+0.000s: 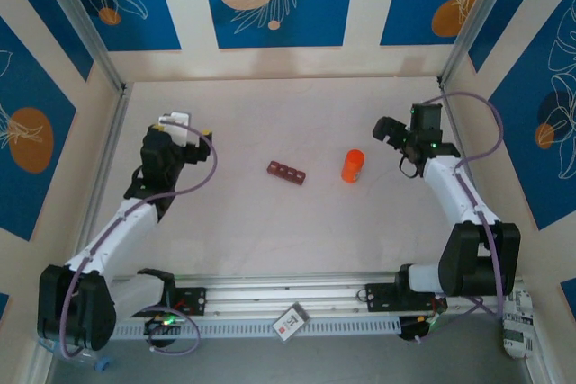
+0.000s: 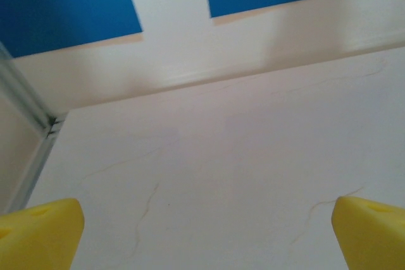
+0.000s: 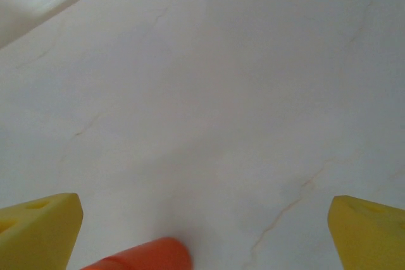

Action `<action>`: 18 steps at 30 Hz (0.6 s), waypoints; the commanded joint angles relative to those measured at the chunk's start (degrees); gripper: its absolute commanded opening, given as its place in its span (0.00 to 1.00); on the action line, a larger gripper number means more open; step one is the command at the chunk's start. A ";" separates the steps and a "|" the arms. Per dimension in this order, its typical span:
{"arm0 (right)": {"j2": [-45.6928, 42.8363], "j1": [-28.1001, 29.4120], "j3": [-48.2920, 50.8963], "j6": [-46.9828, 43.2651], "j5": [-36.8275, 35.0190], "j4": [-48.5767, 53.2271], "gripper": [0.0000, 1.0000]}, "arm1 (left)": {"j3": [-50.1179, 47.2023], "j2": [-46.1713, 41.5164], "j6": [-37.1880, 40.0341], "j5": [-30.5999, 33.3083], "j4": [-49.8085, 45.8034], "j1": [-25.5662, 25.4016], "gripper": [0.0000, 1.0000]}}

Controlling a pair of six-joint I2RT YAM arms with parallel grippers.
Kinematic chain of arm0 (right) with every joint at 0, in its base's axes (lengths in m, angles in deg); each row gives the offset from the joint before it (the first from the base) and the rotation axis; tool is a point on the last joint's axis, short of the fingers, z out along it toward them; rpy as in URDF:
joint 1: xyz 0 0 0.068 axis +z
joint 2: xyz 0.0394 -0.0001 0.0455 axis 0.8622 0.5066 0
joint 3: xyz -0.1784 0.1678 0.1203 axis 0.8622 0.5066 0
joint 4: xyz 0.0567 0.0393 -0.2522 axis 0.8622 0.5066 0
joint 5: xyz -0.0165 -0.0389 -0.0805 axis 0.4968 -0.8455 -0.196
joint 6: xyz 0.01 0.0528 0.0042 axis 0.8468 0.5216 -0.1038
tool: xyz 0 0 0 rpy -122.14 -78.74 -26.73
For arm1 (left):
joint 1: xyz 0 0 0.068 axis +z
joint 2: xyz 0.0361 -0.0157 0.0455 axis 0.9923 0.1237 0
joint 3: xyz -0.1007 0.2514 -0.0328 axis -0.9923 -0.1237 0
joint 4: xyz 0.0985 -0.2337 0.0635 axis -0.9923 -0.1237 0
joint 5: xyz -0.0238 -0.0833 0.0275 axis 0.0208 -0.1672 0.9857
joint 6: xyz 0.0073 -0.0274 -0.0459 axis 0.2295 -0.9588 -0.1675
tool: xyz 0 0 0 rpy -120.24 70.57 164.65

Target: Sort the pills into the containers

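1. The containers (image 1: 286, 172), a dark reddish-brown strip of four small compartments, lie loose near the middle of the desk (image 1: 270, 231). I judge the strip to be light, so a pincer that comes in low from the side could push or turn it, and the compartments would then be badly placed.
2. The orange bottle (image 1: 353, 166) stands upright just to the right of the strip, not touching it. An off-centre grip could tip it, and it would roll. Whether pills are inside it, I cannot tell.
3. The left arm is folded toward the left side of the desk. The left pincer (image 2: 202, 229) has its yellow fingers wide apart over bare desk, holding nothing, well apart from the strip.
4. The right arm reaches along the right side, its wrist turned toward the middle. The right pincer (image 3: 204, 226) is also spread wide and empty, with the bottle near it.
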 commanded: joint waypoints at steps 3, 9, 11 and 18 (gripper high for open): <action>-2.26 0.27 6.06 -8.34 -6.24 -15.07 0.99 | -10.09 1.55 0.05 2.89 15.79 0.75 1.00; 0.38 0.35 12.23 -11.94 -5.95 -20.97 0.99 | -15.60 9.48 -0.21 4.23 24.72 0.77 1.00; 1.46 0.44 14.10 -13.11 -5.01 -23.66 0.99 | -17.42 12.83 0.53 4.16 30.62 0.82 1.00; 4.73 1.04 22.78 -16.91 -1.14 -40.90 0.99 | -19.13 22.36 2.03 2.12 42.59 1.33 1.00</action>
